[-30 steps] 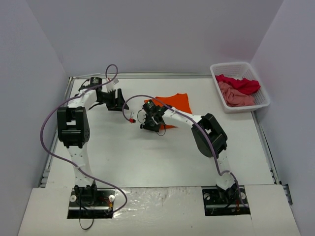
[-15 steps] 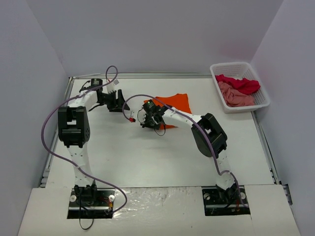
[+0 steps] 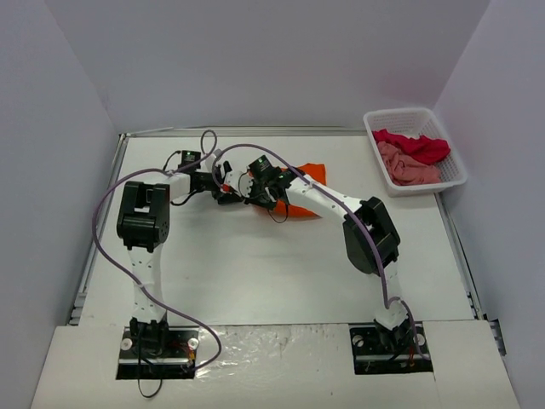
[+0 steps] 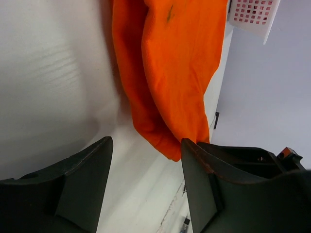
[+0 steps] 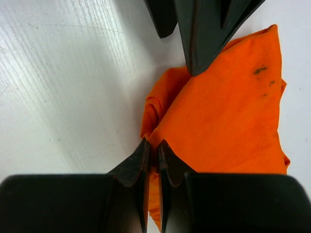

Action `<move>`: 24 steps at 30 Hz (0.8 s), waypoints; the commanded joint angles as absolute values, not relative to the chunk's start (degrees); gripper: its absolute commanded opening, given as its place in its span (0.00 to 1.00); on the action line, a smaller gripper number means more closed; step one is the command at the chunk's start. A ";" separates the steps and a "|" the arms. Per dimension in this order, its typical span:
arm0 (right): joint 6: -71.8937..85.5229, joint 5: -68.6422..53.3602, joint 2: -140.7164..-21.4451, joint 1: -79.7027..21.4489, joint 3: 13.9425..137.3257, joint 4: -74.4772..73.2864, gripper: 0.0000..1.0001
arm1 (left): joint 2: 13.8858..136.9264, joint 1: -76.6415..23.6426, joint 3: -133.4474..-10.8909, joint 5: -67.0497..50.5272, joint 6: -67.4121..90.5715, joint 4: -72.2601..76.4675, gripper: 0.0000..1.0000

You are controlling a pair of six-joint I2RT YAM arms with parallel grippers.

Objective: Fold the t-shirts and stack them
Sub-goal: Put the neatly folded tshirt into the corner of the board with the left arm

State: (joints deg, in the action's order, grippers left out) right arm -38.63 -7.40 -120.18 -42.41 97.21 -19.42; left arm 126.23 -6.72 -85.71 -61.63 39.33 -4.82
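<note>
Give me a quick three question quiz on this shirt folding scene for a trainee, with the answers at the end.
1. True or false: the left pincer is shut on the orange t-shirt.
2. Where do the crimson t-shirt and the pink t-shirt lie? A) spread flat on the table B) in the white basket C) under the left arm's base
3. Fill in: the ____ pincer pinches the orange t-shirt's edge.
Key: 1 false, it stands open; 2 B; 3 the right pincer.
</note>
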 commanded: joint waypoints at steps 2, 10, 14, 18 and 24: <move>-37.27 -6.24 -118.56 -43.24 100.28 -22.41 0.00 | 124.54 -7.03 -83.41 -62.84 51.23 6.85 0.56; -37.53 -4.92 -120.85 -44.30 102.22 -22.76 0.00 | 123.40 -7.21 -80.95 -61.27 55.63 9.67 0.56; -37.44 -4.84 -121.11 -44.74 102.65 -23.03 0.00 | 122.26 -7.47 -79.28 -59.15 55.98 9.58 0.56; -37.70 -4.40 -121.55 -45.00 102.83 -23.12 0.00 | 122.08 -8.70 -78.05 -59.15 58.88 12.22 0.56; -37.79 -4.13 -122.17 -45.26 102.66 -23.20 0.00 | 121.03 -9.14 -76.29 -57.22 61.51 14.57 0.56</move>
